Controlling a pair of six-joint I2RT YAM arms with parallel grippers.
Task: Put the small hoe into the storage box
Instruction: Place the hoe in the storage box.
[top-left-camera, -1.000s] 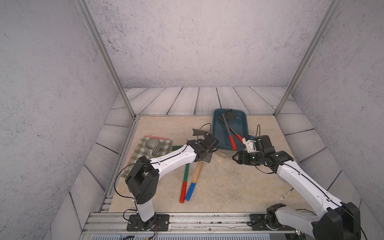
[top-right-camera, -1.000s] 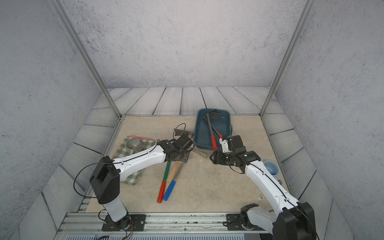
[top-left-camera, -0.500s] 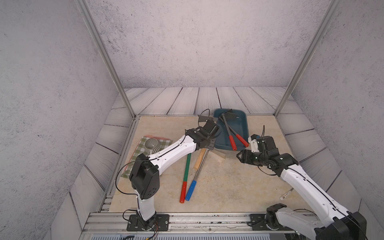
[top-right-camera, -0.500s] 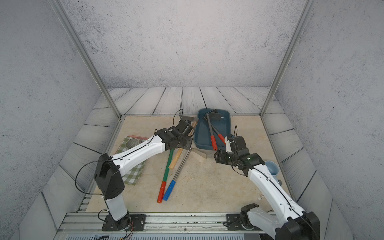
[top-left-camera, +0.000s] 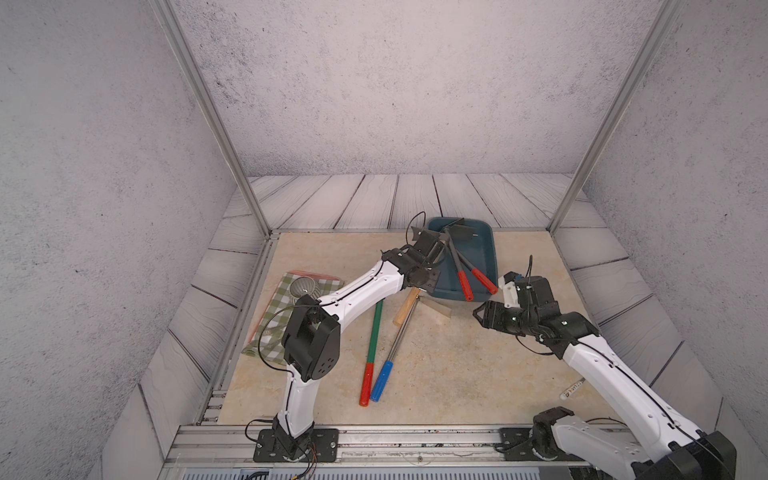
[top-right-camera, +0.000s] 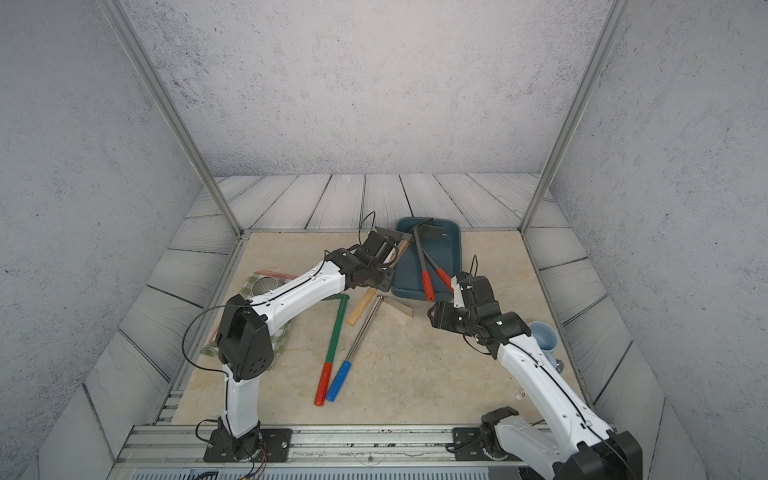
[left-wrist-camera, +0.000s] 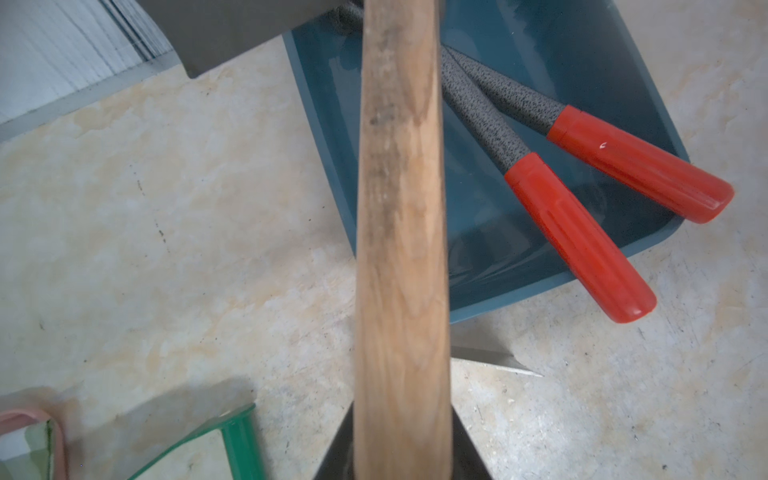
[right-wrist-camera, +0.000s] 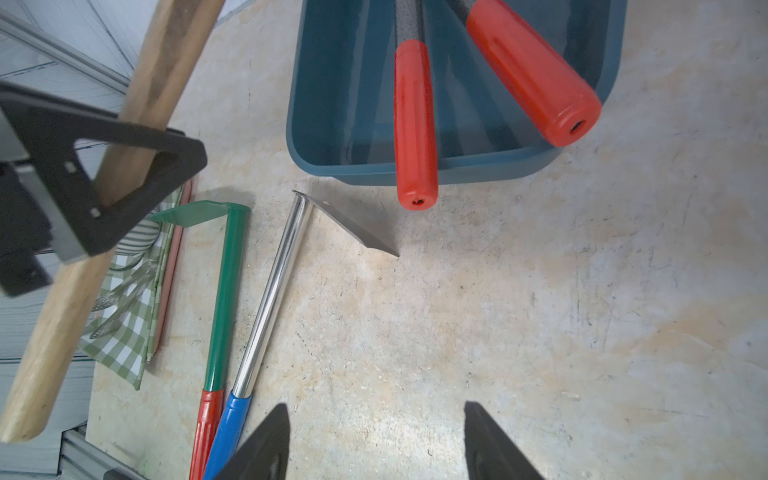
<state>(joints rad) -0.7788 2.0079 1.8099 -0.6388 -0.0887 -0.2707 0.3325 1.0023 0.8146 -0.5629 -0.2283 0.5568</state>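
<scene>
My left gripper (top-left-camera: 432, 249) (top-right-camera: 380, 249) is shut on the small hoe's wooden handle (left-wrist-camera: 401, 208) and holds it tilted above the table, beside the left rim of the storage box (top-left-camera: 484, 241). The hoe's dark blade (top-right-camera: 388, 235) points to the back and the handle's free end (top-left-camera: 404, 309) hangs low toward the front. The teal box (right-wrist-camera: 332, 104) holds two red-gripped tools (top-left-camera: 465, 284) whose grips stick out over its near rim. My right gripper (top-left-camera: 480, 316) (right-wrist-camera: 374, 411) hovers open and empty in front of the box.
A green-shafted tool with a red grip (top-left-camera: 374, 332) and a chrome tool with a blue grip (top-left-camera: 399, 336) lie side by side mid-table. A checked cloth (top-left-camera: 274, 316) with a metal cup (top-left-camera: 303, 286) lies at the left. A pale blue cup (top-right-camera: 544, 338) stands at the right.
My left gripper has carried the wooden-handled hoe up and back, from beside the lying tools to the box's left rim. My right gripper has stayed close to the box's near rim.
</scene>
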